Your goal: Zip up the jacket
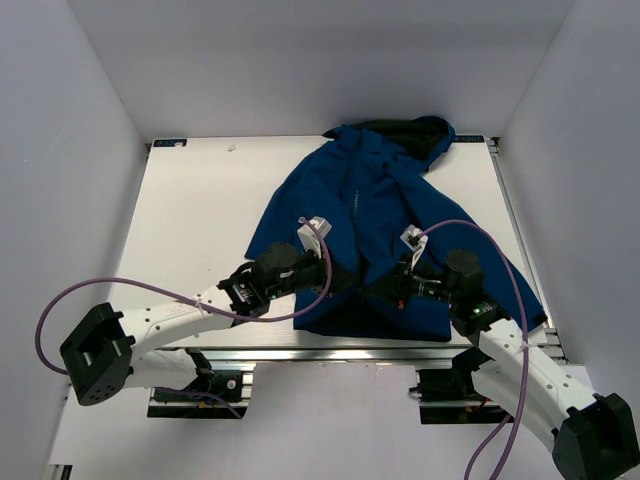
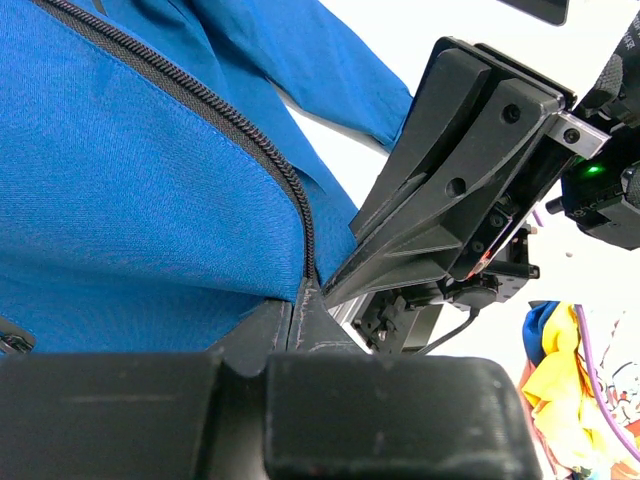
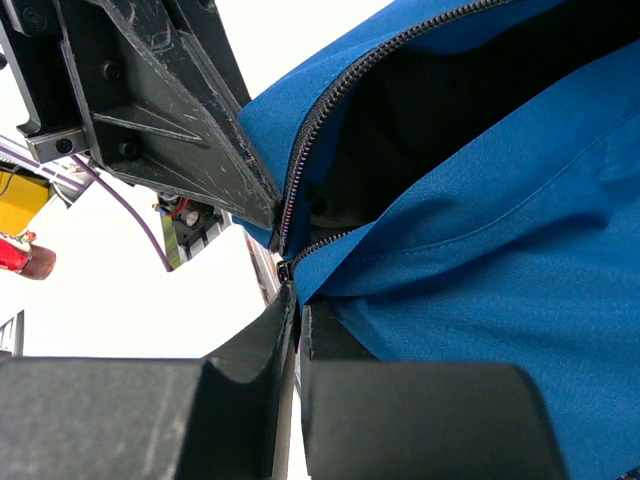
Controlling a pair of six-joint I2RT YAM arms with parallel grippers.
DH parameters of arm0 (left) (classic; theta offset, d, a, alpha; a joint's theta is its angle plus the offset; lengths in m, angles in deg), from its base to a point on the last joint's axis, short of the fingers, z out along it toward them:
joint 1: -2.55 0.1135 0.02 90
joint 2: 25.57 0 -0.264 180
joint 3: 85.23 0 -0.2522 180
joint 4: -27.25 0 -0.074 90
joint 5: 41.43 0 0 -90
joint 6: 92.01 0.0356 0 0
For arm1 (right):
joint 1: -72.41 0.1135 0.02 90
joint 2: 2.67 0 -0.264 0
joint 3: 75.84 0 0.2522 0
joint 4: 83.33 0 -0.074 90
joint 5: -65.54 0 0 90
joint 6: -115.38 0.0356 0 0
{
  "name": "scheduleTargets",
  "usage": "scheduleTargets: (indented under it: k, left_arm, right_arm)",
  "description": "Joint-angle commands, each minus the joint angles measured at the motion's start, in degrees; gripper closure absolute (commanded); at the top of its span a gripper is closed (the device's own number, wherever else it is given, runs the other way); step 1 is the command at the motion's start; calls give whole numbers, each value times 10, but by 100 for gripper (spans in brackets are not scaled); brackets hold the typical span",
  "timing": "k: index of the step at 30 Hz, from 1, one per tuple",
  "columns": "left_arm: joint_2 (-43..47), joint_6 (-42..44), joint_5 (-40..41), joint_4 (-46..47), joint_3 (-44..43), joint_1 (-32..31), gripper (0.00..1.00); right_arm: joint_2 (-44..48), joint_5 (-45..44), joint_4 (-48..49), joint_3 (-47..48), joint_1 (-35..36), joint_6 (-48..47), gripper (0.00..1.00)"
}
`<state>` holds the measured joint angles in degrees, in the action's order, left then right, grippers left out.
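The jacket [image 1: 370,200] lies spread on the white table [image 1: 200,220], right of centre. Its hood [image 1: 420,130] is at the far edge and its hem at the near edge, close to the arms' bases. Both arms reach in from the near side and meet at the middle of the hem, at the foot of the front opening. The left gripper [image 2: 303,300] has its fingers pressed together, and the left wrist view shows them pinching the blue edge just where the dark zipper [image 2: 250,140] teeth end. The right gripper [image 3: 297,300] is likewise closed tight, nipping the opposite edge of the jacket at the bottom of its row of teeth. The two grippers sit just beside each other, tip nearly to tip, and each shows large in the other's wrist camera. In the right wrist view the front is parted above the pinch. The two lines of teeth run away from each other there, and the black lining [image 3: 430,130] shows in the gap between them. In the left wrist view one line of teeth runs up and to the left across smooth blue cloth, with a sleeve lying beyond it on the table. A purple cable [image 1: 150,290] loops along the left arm.
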<state>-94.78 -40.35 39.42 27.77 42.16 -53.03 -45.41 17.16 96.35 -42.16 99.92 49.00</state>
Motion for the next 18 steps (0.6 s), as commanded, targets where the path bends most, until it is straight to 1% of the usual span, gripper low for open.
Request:
scheduleTargets:
  k: [1, 13, 18]
  left_arm:
    - [2, 3, -19, 20, -6, 1, 100]
    - [-3, -1, -20, 22, -7, 1, 100]
    - [-3, -2, -31, 29, -6, 1, 100]
  right_arm:
    - [9, 20, 41, 16, 4, 2, 100]
    - [3, 26, 75, 11, 4, 21, 100]
    - [6, 12, 77, 7, 3, 27, 100]
